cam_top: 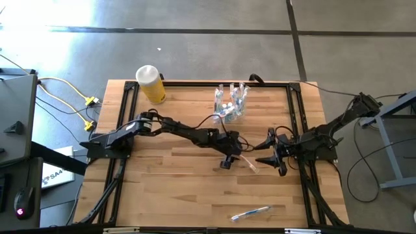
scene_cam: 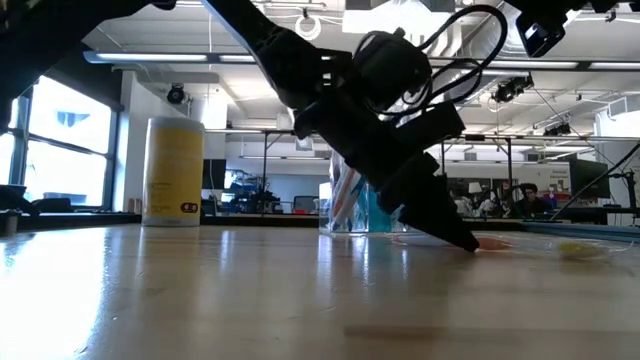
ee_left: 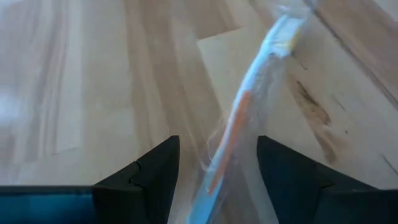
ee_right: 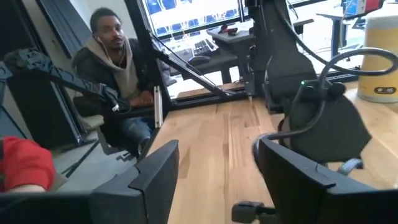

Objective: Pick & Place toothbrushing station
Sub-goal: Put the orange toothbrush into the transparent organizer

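Dark fingers of the left gripper (cam_top: 227, 162) are down at the counter (cam_top: 169, 195), spread apart, straddling a pink toothbrush (ee_left: 239, 127) that lies flat on the wood between them, not squeezed. In the high view that brush (cam_top: 249, 163) points off toward the right gripper (cam_top: 265, 158), which hovers just beside it, fingers parted and holding nothing. Behind them, near the far edge, the clear cup (cam_top: 232, 112) stands upright, bristling with brushes. Another brush (cam_top: 250, 213) lies alone near the front edge, well apart. Off at the far left corner sits the yellow container (cam_top: 151, 84).
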Action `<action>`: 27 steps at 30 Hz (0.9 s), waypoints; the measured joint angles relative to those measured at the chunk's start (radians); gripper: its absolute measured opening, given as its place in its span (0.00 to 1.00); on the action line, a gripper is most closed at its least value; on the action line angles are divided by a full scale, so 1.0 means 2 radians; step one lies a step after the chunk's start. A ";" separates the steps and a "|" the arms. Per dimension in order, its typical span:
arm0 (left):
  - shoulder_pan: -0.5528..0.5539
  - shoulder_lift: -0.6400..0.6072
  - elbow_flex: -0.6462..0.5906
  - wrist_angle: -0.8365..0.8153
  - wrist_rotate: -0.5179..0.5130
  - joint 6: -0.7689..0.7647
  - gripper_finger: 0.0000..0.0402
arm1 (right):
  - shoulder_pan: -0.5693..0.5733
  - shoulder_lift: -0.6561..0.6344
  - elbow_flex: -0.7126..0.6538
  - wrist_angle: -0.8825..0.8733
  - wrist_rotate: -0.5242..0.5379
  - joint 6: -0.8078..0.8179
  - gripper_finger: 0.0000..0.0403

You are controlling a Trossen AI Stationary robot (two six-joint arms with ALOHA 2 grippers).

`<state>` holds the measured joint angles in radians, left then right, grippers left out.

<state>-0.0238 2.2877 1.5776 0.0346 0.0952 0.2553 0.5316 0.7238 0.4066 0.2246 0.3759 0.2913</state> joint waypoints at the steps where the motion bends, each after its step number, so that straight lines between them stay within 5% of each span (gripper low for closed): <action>1: 0.000 -0.001 0.000 -0.004 -0.007 -0.010 0.51 | 0.001 0.004 0.000 0.004 0.000 0.000 0.53; 7: 0.002 0.007 0.001 -0.037 -0.010 -0.034 0.42 | 0.001 0.027 0.000 0.009 -0.001 0.000 0.53; 14: 0.001 0.008 0.001 -0.078 -0.006 -0.053 0.05 | 0.001 0.051 0.000 0.010 -0.004 0.010 0.53; 27: -0.033 -0.028 -0.003 -0.151 -0.022 -0.096 0.03 | 0.065 0.064 0.000 0.032 -0.007 0.022 0.53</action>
<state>-0.0894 2.2310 1.5713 -0.2684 0.0512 0.0630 0.6616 0.8513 0.4066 0.2888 0.3618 0.3361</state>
